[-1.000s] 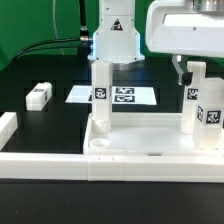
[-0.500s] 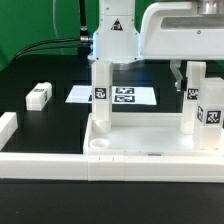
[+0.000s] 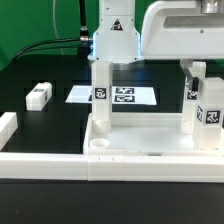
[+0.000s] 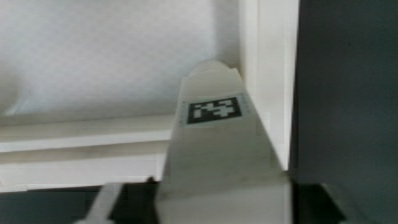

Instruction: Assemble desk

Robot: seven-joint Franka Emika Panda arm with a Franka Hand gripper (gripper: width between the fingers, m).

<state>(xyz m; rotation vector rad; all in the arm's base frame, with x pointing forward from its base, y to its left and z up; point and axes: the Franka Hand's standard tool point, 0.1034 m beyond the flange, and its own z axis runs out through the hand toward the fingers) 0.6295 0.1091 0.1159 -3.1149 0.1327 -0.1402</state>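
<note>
The white tray-like tabletop [image 3: 150,160] lies near the front, rim up. One tagged white leg [image 3: 101,92] stands at its far left corner. Two more legs stand on the exterior view's right [image 3: 190,105] [image 3: 212,112]. My gripper [image 3: 192,68] sits over the top of the leg nearer the right edge and is shut on it. In the wrist view that leg [image 4: 217,150] runs from between my fingers down to a corner of the tabletop [image 4: 107,70]. A fourth leg [image 3: 39,95] lies loose on the black table at the left.
The marker board [image 3: 125,96] lies flat behind the tabletop. White border rails run along the front [image 3: 45,162] and the left [image 3: 8,125]. The arm's base [image 3: 113,35] stands at the back.
My gripper's fingers have turned and closed around the top of the leg. The legs and the tabletop stay in place.
</note>
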